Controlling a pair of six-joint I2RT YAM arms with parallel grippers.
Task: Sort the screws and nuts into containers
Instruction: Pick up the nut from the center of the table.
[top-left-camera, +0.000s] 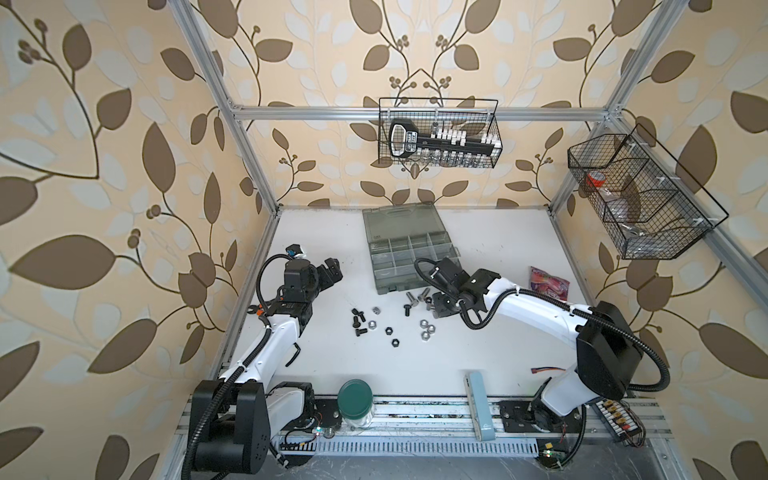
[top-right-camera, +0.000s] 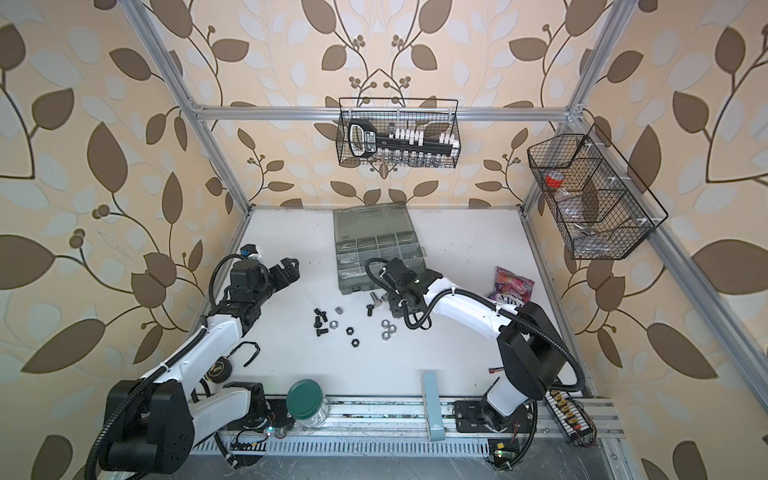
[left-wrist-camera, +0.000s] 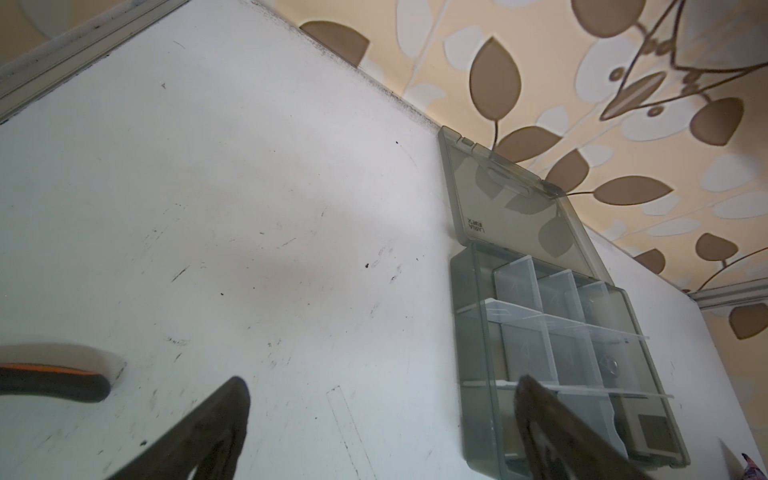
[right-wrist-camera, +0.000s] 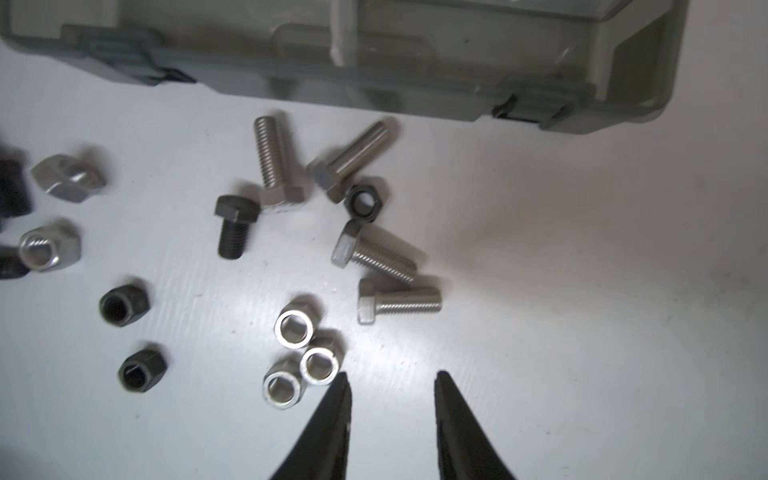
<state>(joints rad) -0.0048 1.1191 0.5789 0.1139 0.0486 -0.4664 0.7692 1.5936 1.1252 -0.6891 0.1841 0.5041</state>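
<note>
r wrist: prob. 4 silver screws (right-wrist-camera: 384, 257)

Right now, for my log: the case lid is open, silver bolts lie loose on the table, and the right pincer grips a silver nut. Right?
No: the right wrist view shows the right pincer empty, beside the silver nuts. Otherwise right: case lid open, silver bolts loose.
</note>
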